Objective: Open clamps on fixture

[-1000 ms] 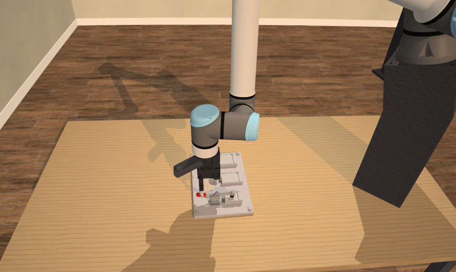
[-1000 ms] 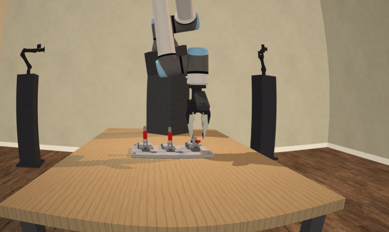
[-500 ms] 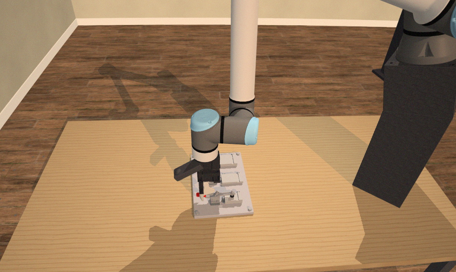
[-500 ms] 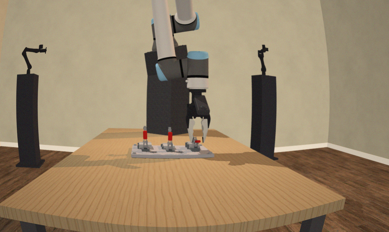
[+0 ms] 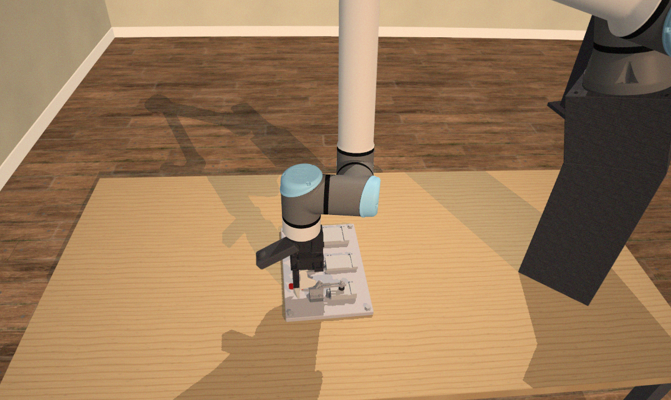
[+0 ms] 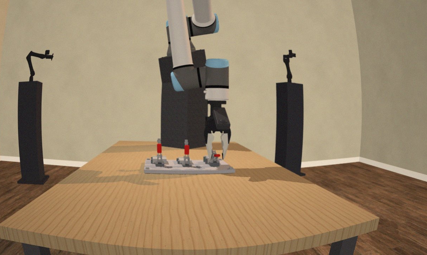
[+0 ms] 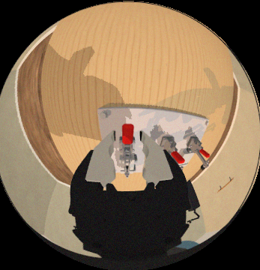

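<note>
Jaws part-open, nothing gripped, straddling end clamp [image 5: 316,294] [image 6: 214,162] [image 7: 127,157] near its red handle [image 5: 291,285] [image 6: 217,155] [image 7: 127,133]. Handle low, bar down: looks shut. Middle clamp [image 6: 186,161] [image 7: 168,143] and far clamp [image 6: 159,160] [image 7: 193,143] stand bar-up, look open; full travel can't tell. Fixture [image 5: 344,310] [image 6: 189,171] [image 7: 115,121] on table [image 5: 128,298] [image 6: 189,206] [image 7: 126,75]. Probably two done, one left.

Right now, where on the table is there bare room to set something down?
Wide bare stretches flank the fixture plate, left and right in the top view. It's crowded at the closed clamp, between the end effector's fingers.
</note>
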`<action>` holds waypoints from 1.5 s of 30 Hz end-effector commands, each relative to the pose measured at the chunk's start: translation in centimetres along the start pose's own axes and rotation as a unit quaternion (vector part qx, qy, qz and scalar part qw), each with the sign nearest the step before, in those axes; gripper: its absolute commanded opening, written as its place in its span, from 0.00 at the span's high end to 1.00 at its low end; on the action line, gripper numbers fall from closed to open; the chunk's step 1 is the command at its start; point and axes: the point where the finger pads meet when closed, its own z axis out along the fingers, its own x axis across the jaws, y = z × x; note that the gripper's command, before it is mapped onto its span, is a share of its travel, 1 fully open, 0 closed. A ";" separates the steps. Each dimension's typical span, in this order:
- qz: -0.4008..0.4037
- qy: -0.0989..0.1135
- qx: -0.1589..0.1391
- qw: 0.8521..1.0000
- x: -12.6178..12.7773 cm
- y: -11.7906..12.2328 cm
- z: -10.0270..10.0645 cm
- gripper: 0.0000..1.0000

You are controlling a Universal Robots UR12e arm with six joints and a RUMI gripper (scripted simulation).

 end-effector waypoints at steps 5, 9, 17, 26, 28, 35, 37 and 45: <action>0.000 0.000 0.001 1.000 0.0 -0.1 -0.1 0.72; 0.000 0.000 0.001 1.000 0.0 -0.1 -0.1 0.72; 0.000 0.000 0.001 1.000 0.0 -0.1 -0.1 0.72; 0.000 0.000 0.001 1.000 0.0 -0.1 -0.1 0.72; 0.000 0.000 0.001 1.000 0.0 -0.1 -0.1 1.00; 0.000 0.000 0.001 1.000 0.0 -0.1 -0.1 1.00; 0.000 0.000 0.001 1.000 0.0 -0.1 -0.1 1.00; 0.000 0.000 0.001 1.000 0.0 -0.1 -0.1 1.00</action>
